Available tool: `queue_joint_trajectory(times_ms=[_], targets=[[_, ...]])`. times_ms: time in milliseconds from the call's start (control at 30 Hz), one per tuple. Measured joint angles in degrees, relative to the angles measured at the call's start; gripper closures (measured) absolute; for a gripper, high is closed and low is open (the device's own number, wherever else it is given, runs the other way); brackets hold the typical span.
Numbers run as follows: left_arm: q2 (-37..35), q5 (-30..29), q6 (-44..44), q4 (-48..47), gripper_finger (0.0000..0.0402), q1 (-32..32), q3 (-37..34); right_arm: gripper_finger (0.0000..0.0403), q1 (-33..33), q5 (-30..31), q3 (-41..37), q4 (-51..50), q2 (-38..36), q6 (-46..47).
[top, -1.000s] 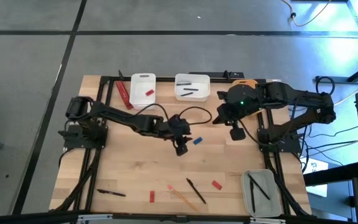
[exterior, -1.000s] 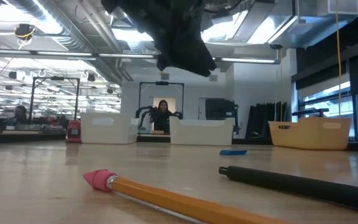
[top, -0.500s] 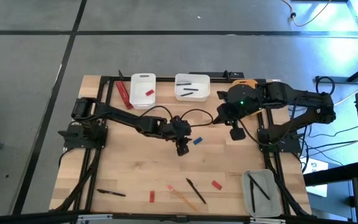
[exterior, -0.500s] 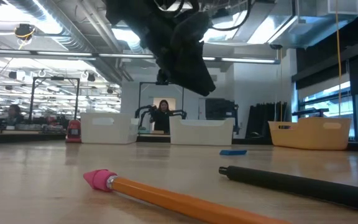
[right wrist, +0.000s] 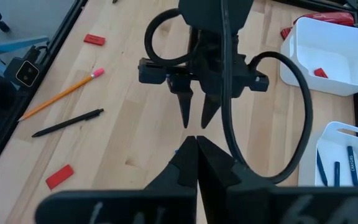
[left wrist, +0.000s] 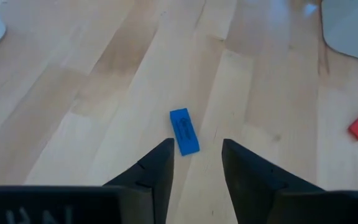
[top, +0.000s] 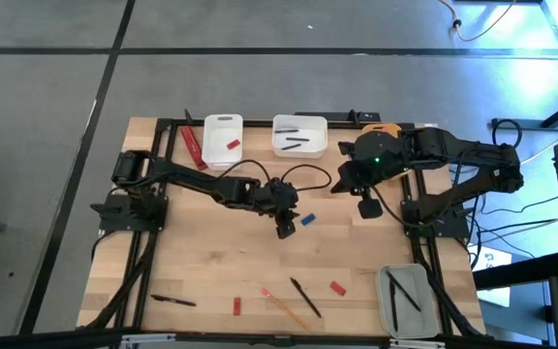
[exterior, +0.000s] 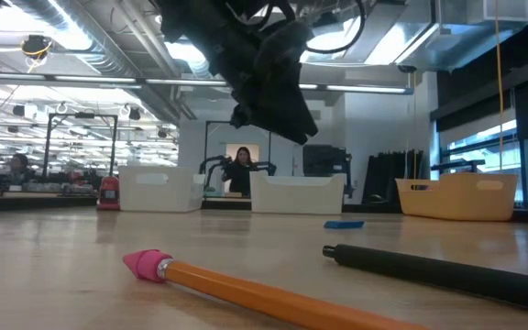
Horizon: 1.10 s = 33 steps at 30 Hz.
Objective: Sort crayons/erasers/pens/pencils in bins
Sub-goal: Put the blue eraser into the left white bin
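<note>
The left end effector [top: 284,231] is held above mid-bench with its fingers parted, empty, over a blue eraser [left wrist: 184,131]. The right end effector [top: 368,208] is closed, empty, near the far bins [top: 299,136]. A pencil [top: 285,307] and pens [top: 305,297] lie at the near edge.

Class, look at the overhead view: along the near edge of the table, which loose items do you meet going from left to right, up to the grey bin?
Black pen → red eraser → pencil → second black pen → another red eraser → translucent grey bin.
</note>
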Motion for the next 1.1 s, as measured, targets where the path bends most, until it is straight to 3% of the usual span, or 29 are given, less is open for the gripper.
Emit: queue_joint_trajectory(times_ms=[167,600,767,1100], targets=[[0.0,0.5,1.7,0.4,0.0282,0.0,0.0,0.0399,0.0,0.0,0.0,0.0,0.0,0.0],[0.0,-2.0,2.6,3.5,0.0253,-0.1,0.0,0.0399,0.0,0.0,0.0,0.0,0.0,0.0],[3.0,-4.9,2.7,9.2,0.0253,-0.6,0.0,0.0399,0.0,0.0,0.0,0.1,0.0,0.0],[11.6,-3.0,2.7,18.2,0.0252,-1.6,0.0,0.0399,0.0,0.0,0.0,0.6,0.0,0.0]])
